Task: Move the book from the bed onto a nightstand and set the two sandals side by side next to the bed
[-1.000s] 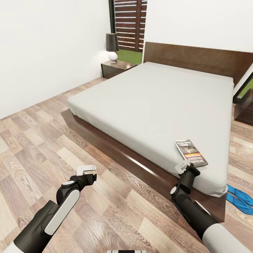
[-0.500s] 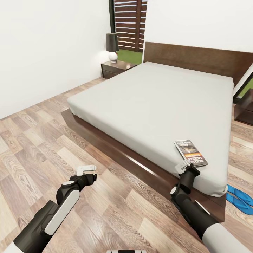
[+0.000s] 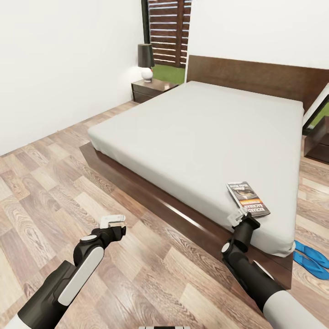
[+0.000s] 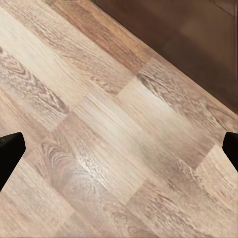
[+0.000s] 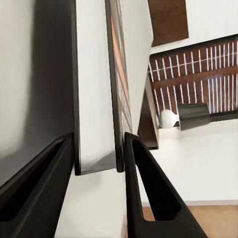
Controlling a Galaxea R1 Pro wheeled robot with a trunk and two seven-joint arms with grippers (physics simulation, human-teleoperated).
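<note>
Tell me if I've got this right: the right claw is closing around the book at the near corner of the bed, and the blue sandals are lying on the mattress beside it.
Not quite. The sandals lie on the wood floor past the bed's corner, not on the mattress; the head view shows this. The rest holds: the right claw has its fingers either side of the book at the near corner.
</note>
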